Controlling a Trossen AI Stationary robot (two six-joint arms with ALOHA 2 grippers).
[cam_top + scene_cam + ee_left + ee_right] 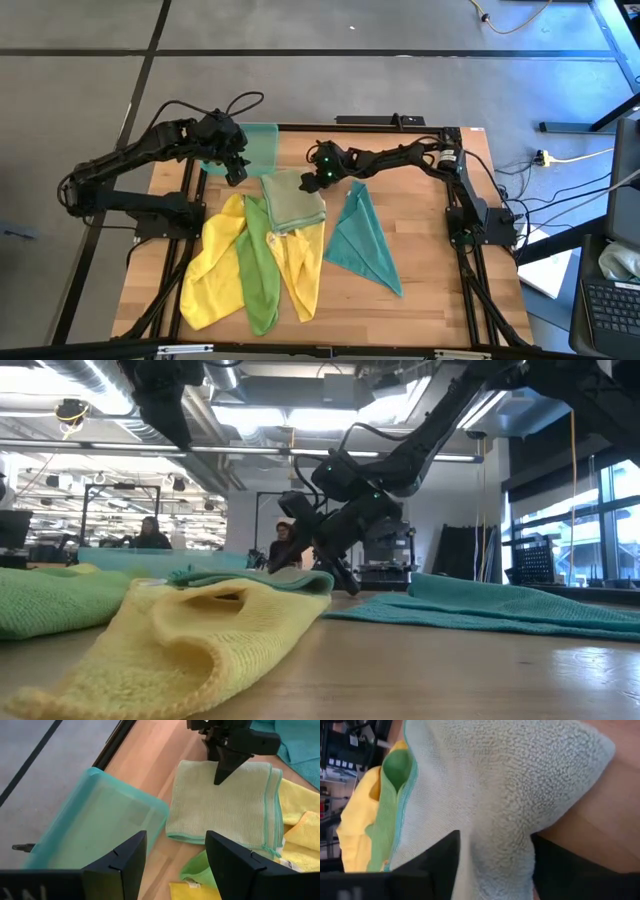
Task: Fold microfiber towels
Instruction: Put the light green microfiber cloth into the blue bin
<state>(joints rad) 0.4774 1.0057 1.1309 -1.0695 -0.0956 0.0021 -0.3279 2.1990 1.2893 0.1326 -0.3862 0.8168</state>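
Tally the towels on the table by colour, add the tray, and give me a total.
Yellow towels: 2
Bright green towel: 1
Teal towel: 1
Pale olive-green towel, folded: 1
Translucent teal tray: 1
Total: 6

Pale olive-green towel [520,785] looked like nubbly, matt microfiber cloth w/ a stitched teal hem; yellow towels [190,630] & teal towel [500,605] were soft, fuzzy knit. Tray [95,820] at table's far edge was frosted translucent plastic, smooth. Table [430,260] was pale wood planks, satin finish. Left gripper [175,860] fingers were matt black plastic.
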